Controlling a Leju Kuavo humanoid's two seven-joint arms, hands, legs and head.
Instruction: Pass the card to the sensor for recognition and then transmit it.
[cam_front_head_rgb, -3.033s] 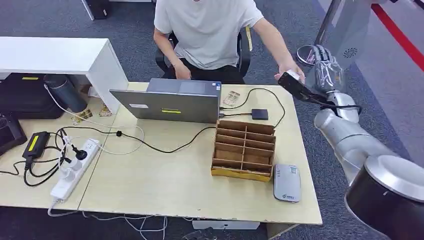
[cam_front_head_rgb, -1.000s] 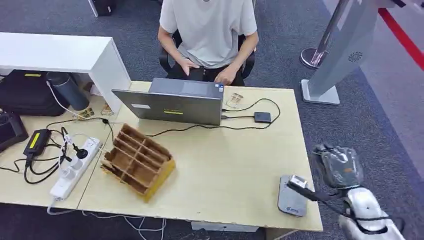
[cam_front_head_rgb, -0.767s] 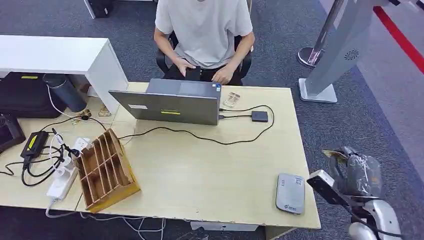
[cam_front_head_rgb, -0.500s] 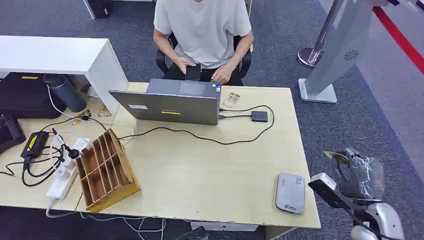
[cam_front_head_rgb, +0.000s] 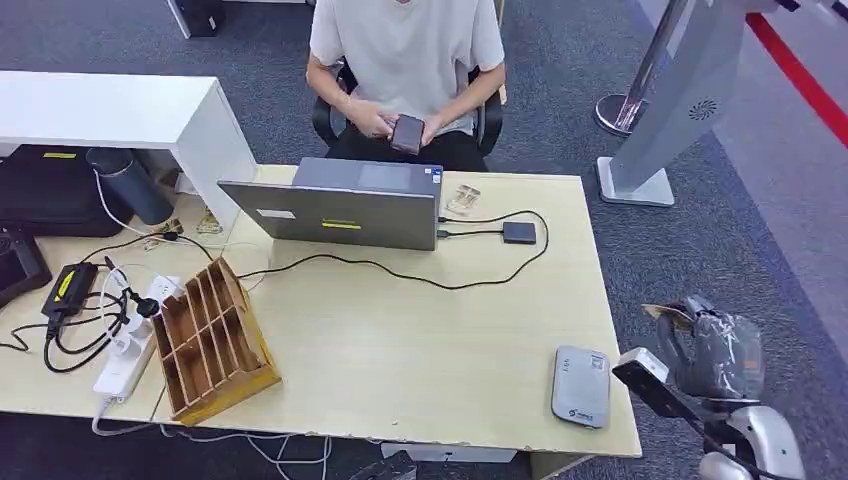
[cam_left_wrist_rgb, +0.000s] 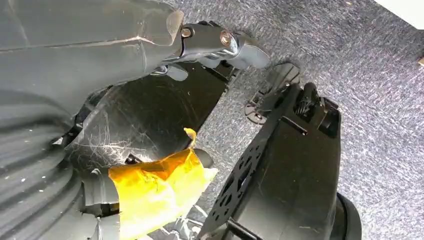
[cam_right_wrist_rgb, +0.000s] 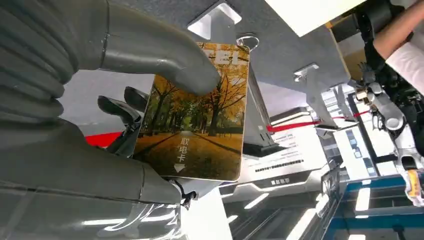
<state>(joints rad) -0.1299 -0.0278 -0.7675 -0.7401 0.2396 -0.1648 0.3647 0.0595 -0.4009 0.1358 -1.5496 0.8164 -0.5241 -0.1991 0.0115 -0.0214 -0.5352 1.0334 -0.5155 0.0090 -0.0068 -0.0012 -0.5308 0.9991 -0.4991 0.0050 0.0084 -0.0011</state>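
Autumn-coloured card (cam_right_wrist_rgb: 197, 117) sitting pinched in the right robot hand (cam_front_head_rgb: 712, 345), thumb pressing on its printed face, fingers (cam_right_wrist_rgb: 120, 111) backing it from behind. Hovering off the right edge of the bench (cam_front_head_rgb: 420, 340), over the carpet, just right of the grey sensor (cam_front_head_rgb: 581, 386) lying at the near right corner. Left robot hand (cam_left_wrist_rgb: 150, 100) hanging by the floor with yellow tape on it; grip hard to tell. Sitting at the far side behind the laptop (cam_front_head_rgb: 340, 205): a person holding a phone (cam_front_head_rgb: 407, 132). Resting near left: a wooden organizer (cam_front_head_rgb: 210, 340).
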